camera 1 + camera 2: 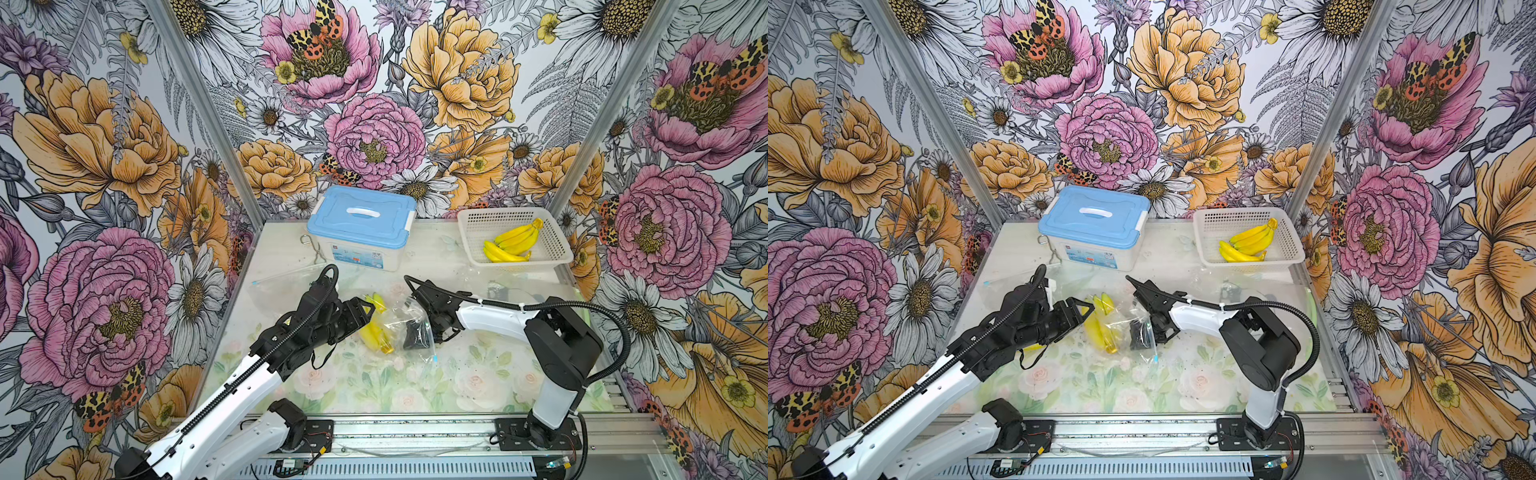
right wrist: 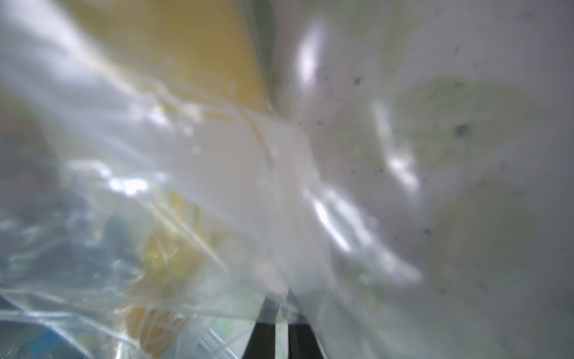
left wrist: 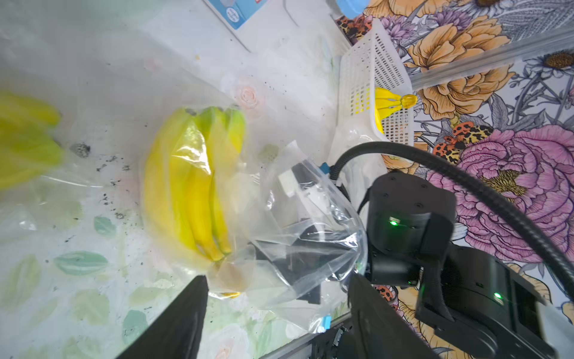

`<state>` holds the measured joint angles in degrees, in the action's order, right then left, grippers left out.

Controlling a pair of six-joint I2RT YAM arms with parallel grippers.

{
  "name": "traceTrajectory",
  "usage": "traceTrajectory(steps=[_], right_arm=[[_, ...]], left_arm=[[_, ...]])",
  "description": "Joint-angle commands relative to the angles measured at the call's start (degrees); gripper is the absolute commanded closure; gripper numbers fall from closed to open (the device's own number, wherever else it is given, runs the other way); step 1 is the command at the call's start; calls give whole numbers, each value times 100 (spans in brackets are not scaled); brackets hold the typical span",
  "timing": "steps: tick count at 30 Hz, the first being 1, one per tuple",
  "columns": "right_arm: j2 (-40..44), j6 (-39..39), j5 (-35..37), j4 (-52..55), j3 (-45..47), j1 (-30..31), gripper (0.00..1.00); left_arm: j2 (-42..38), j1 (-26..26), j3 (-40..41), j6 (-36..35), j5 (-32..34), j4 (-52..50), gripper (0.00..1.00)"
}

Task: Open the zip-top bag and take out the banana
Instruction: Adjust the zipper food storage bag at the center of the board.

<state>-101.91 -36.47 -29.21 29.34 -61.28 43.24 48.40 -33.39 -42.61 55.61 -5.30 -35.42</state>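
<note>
My table (image 1: pixel 374 386) is pale, printed with faint roses and leaves and flecked with dark specks. At its middle a clear bag (image 1: pixel 397 313) rests on the top, the banana (image 1: pixel 371 332) bunch inside it. At 11 o'clock stands a blue-lidded box (image 1: pixel 361 226), with a wire hook (image 1: pixel 306 240) just beside it. At 1 o'clock sits a white basket (image 1: pixel 515 241). A second bag (image 1: pixel 286 282) lies flat at 10 o'clock, and a third bag (image 1: pixel 482 276) at 2 o'clock, near the basket.

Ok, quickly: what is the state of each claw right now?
Left claw: open, holding nothing.
Right claw: closed on the zip-top bag.
</note>
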Motion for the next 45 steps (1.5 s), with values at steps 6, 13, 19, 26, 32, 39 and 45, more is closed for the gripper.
traceTrajectory(steps=[6, 13, 19, 26, 32, 39, 45], right_arm=[[59, 70, -124, 27, -104, -88, 87], [-40, 105, -137, 28, -17, -199, 87], [-31, 96, -105, 28, 32, -211, 87], [-86, 80, -77, 28, 17, -211, 87], [-121, 83, -89, 28, 37, -211, 87], [-99, 56, -91, 28, 27, -229, 87], [-99, 47, -102, 28, 35, -246, 87]], left_arm=[[-59, 751, 960, -257, -337, 1341, 22], [308, 2453, 1020, -1191, -1605, 2037, 25], [1669, 2624, 51, -2485, -2894, 2011, 32], [2505, 2380, -588, -3793, -3183, 1116, 37], [2972, 2171, -967, -4242, -2954, 789, 38], [3310, 2088, -1215, -4397, -2658, 606, 42], [3545, 2088, -1373, -4438, -2405, 577, 56]])
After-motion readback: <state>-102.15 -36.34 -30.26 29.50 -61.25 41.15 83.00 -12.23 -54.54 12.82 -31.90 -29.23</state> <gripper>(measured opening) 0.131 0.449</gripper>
